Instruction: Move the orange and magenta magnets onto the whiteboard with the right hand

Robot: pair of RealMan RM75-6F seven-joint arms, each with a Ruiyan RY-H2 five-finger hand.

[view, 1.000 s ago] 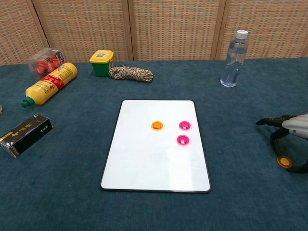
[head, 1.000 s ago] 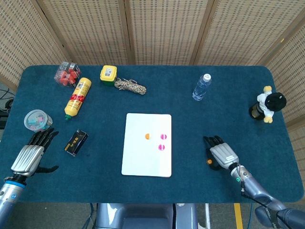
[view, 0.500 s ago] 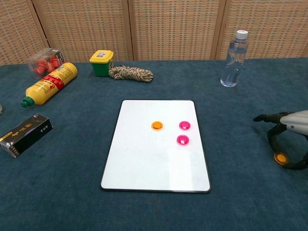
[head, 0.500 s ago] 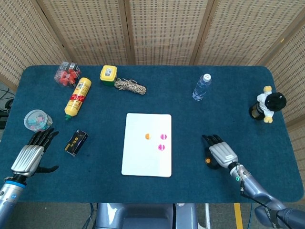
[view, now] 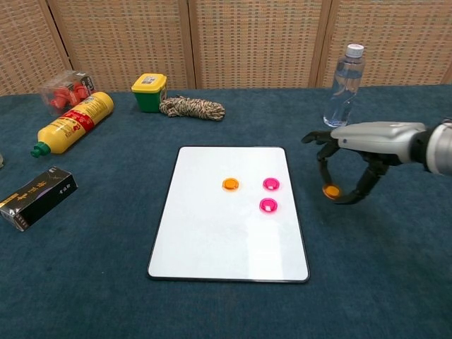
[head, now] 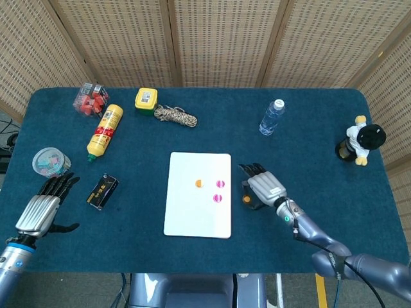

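Note:
The whiteboard lies flat in the middle of the table. On it sit one orange magnet and two magenta magnets, the lower one just below. My right hand hovers just right of the board's right edge and pinches a second orange magnet between thumb and finger. My left hand is held above the table at the far left, fingers apart, holding nothing.
A water bottle stands behind the right hand. A figurine is at the far right. A yellow bottle, black box, rope, yellow-green tub, red packet and round container are on the left side.
My right hand has carried the orange magnet leftwards, from the right side of the table to just beside the whiteboard's right edge. The left hand has not moved.

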